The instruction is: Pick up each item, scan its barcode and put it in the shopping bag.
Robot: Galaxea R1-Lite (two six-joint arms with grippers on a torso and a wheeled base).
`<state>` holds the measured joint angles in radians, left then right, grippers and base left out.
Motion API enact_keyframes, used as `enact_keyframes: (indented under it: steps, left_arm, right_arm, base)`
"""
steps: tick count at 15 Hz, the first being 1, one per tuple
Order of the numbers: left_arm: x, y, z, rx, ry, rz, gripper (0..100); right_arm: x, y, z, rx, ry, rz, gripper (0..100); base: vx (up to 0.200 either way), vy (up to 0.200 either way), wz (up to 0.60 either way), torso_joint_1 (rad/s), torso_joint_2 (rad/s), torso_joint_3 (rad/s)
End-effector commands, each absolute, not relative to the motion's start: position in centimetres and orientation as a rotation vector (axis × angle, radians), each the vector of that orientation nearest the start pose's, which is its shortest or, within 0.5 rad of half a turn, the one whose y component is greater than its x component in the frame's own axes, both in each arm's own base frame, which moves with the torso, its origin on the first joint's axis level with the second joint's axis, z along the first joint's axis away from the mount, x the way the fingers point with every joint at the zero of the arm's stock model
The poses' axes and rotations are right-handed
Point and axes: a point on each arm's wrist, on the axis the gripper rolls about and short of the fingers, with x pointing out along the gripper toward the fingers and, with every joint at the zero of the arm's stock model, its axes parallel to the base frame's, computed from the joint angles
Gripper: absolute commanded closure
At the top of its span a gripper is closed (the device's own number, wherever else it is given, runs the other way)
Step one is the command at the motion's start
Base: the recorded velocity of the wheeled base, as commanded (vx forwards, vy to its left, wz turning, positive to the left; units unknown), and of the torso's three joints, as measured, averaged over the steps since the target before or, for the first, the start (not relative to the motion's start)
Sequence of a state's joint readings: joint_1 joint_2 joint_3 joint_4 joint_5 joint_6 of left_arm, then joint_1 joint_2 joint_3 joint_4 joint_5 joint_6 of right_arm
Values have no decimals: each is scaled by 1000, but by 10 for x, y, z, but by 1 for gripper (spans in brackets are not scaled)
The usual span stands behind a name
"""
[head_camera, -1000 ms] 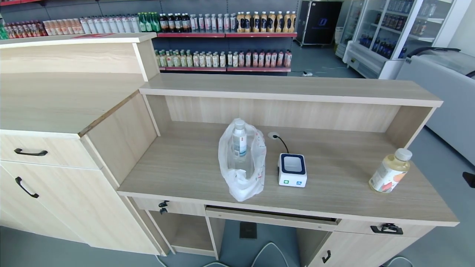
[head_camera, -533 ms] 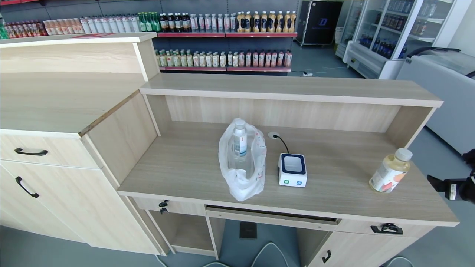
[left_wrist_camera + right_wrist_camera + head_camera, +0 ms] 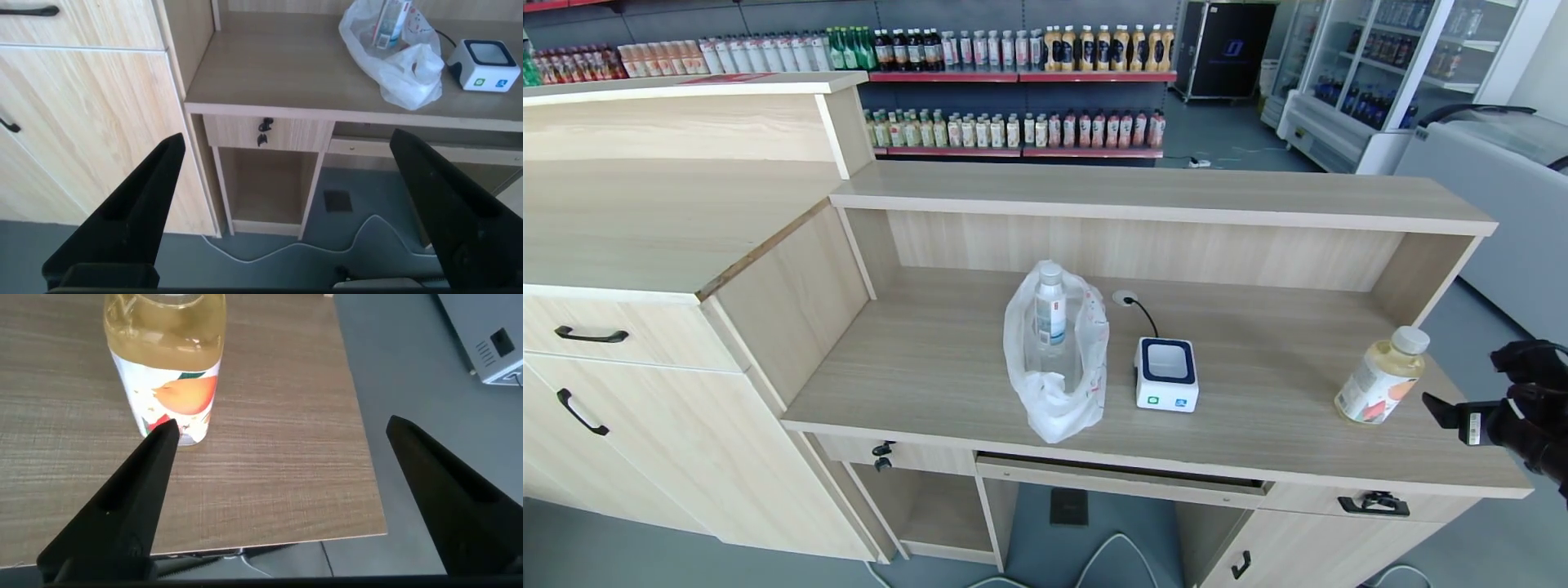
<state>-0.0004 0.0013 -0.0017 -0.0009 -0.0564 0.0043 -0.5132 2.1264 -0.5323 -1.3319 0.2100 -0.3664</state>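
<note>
A juice bottle point(image 3: 1380, 377) with a white cap and yellow drink stands near the counter's right end; the right wrist view shows the same juice bottle point(image 3: 167, 363) close up. My right gripper point(image 3: 1462, 412) is open, just right of the bottle, over the counter's right edge, and its fingers point(image 3: 122, 510) are spread wide with nothing between them. A white shopping bag point(image 3: 1058, 363) stands mid-counter holding a clear water bottle point(image 3: 1049, 314). The white barcode scanner point(image 3: 1166, 374) sits right of the bag. My left gripper point(image 3: 294, 216) is open, raised well above the counter's height.
The wooden counter point(image 3: 1258, 433) has a raised back shelf point(image 3: 1160, 196) and a side wall at its right end. A taller cabinet point(image 3: 670, 245) stands to the left. Drawers and an open bay point(image 3: 265, 192) lie under the counter. The scanner's cable point(image 3: 1139, 310) runs to a grommet.
My right gripper has come into the head view from the right edge and moved left toward the juice bottle. Nothing on the counter has moved.
</note>
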Motion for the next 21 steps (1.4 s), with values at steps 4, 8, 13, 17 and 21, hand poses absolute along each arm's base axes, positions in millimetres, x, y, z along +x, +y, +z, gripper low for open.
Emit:
enact_keyframes:
  steps: [4,8,13,17,21]
  left_arm:
    - [-23,-1,76,5,-2,-57,0]
    - [-23,-1,76,5,-2,-57,0]
    - [-23,-1,76,5,-2,-57,0]
    - [-23,-1,76,5,-2,-57,0]
    - [-23,-1,76,5,-2,-57,0]
  right_arm:
    - [308,-151,30,-249,304,-211,0]
    - [328,-144,30,-226,258,-188,0]
    - [346,-138,23,-240,235,-180,0]
    - [355,-133,20,-243,227,-159,0]
    - [361,-131,13,-232,230,-149,0]
  base:
    - [0,0,0,0,0,0]
    - [0,0,0,0,0,0]
    - [0,0,0,0,0,0]
    - [0,0,0,0,0,0]
    - [0,0,0,0,0,0]
